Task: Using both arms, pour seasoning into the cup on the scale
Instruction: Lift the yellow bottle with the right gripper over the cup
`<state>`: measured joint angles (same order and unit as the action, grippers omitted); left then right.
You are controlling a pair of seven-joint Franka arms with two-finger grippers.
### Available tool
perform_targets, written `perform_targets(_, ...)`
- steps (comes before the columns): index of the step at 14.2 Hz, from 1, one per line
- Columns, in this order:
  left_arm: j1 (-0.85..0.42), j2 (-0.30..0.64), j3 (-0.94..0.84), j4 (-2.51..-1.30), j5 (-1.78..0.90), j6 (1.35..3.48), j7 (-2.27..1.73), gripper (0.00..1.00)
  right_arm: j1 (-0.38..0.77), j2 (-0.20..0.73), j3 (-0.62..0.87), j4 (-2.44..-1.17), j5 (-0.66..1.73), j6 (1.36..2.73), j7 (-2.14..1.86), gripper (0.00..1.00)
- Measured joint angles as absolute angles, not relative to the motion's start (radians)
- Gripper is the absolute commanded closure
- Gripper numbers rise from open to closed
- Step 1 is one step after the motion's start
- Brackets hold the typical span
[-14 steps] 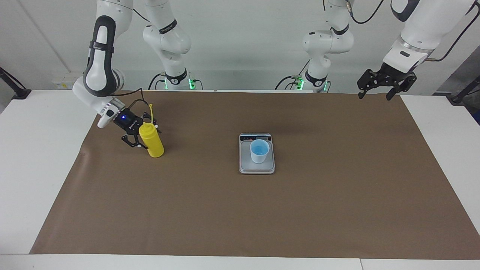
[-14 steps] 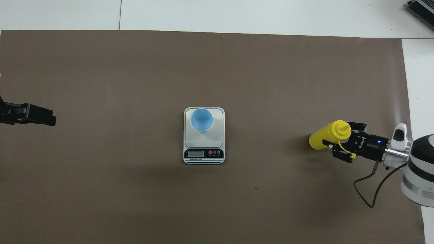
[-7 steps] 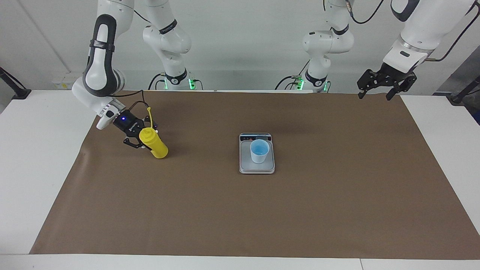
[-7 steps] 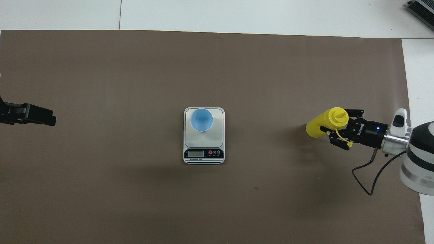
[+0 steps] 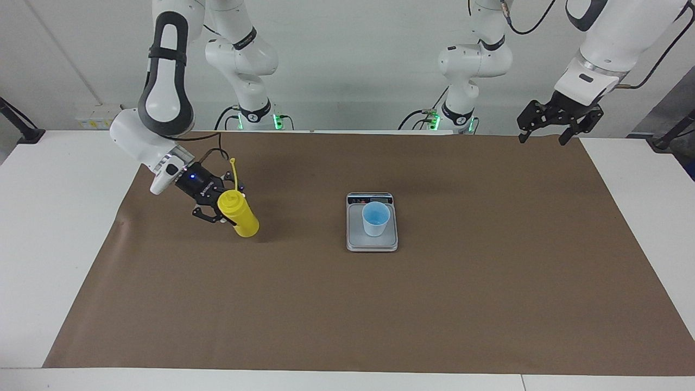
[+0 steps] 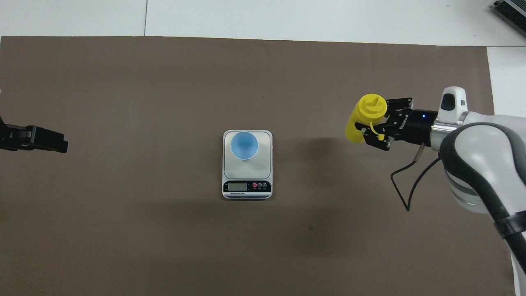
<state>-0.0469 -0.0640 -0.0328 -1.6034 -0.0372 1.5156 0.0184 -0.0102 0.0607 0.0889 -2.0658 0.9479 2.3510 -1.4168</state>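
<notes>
Pincer work first: the right gripper [image 5: 223, 210] is clamping the seasoning [image 5: 239, 214] near its shoulder, holding it tilted in the air over the brown mat [image 5: 347, 304] toward the right arm's end of the table, its base leaning toward the scale. White lettering is showing on the black gripper body in the overhead view, but it cannot be read. This yellow squeeze bottle is showing a ribbed cap and cone nozzle, with its thin tethered strap sticking up beside the fingers. At the middle of the mat the scale [image 5: 372, 243] is lying flat, silver-grey, its dark display strip along the short edge nearer to the robots, carrying a pale screen and small round buttons whose marks are unreadable. On its platform the cup [image 5: 376, 218] is standing upright, light blue, and no contents can be made out inside. Over the middle of the mat's short edge at the left arm's end, the left gripper [image 5: 543, 136] is waiting in the air with its fingers spread wide, holding nothing.
</notes>
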Motion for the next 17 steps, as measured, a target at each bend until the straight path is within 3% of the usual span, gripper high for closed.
perform_targets(6,-0.047,-0.064,-0.033,-1.603,-0.037,1.516,0.018,0.00,0.144,0.106,0.091,-1.922,0.532,2.412,-1.011,1.00)
perform_targets(13,-0.047,-0.064,-0.033,-1.603,-0.037,1.516,0.018,0.00,0.283,0.147,0.092,-1.846,-0.055,2.450,-0.739,1.00)
perform_targets(17,-0.047,-0.064,-0.033,-1.603,-0.037,1.516,0.018,0.00,0.340,0.170,0.091,-1.830,-0.214,2.419,-0.650,1.00)
